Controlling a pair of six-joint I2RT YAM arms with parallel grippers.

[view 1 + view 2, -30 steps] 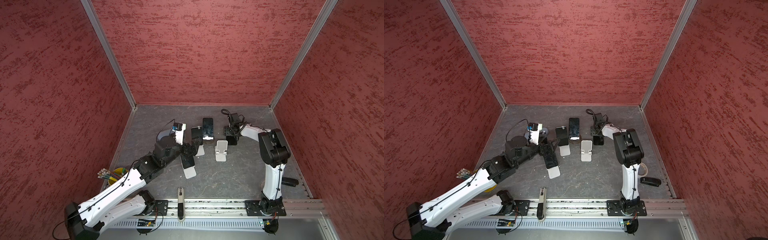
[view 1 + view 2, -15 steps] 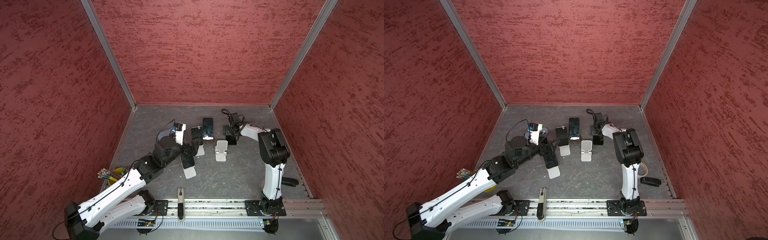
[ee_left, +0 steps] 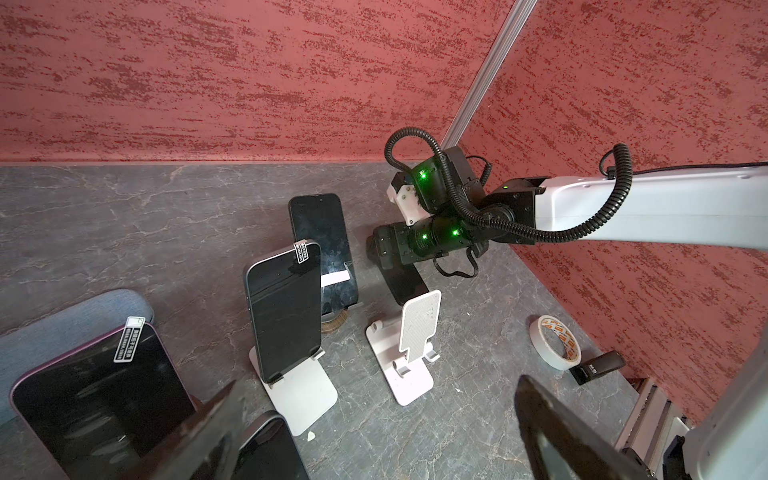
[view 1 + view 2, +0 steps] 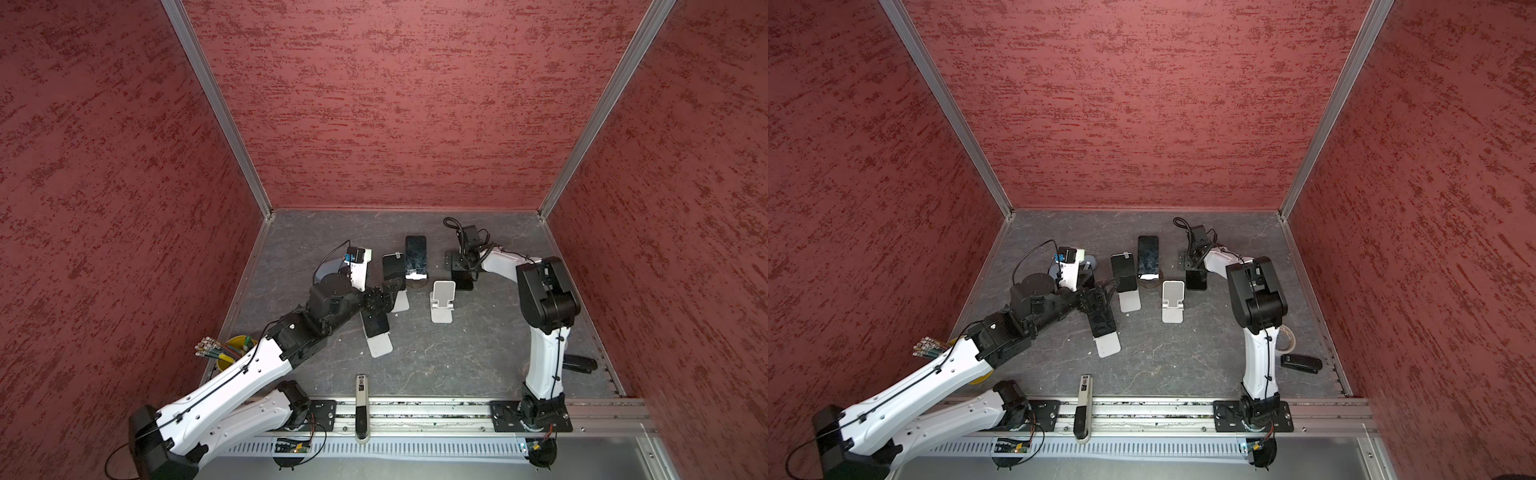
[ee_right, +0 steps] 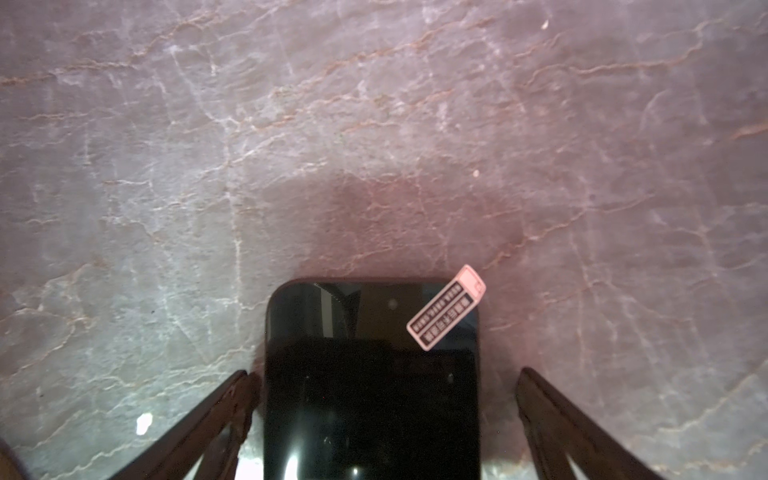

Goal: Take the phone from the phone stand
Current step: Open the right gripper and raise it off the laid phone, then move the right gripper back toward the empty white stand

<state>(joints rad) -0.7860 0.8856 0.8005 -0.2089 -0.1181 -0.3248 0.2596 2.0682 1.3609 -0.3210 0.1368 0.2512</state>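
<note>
Finding: the black glass-fronted phone (image 5: 370, 415) lies flat on the grey marbled bench (image 4: 457, 353), just beside the empty white plastic stand (image 4: 442, 300). Removal of this unit is judged complete, with only withdrawal outstanding. Right hand (image 5: 383, 374): jaws wide apart, straddling the phone's sides, gripping nothing. Left hand (image 3: 376, 382): jaws likewise apart, empty. Other dark phones (image 3: 286, 307) are propped on their own stands.

Tabletop (image 4: 457, 357), grey, marbled. Directly on it are set: empty white phone stand (image 4: 443, 300); rear white stand (image 4: 402, 302) and front white stand (image 4: 380, 345), each loaded with a phone; black phone (image 4: 462, 277), laid flat near the empty stand; tape roll (image 3: 540, 343); yellow pen cup (image 4: 224, 362); black oblong device (image 4: 579, 363).
</note>
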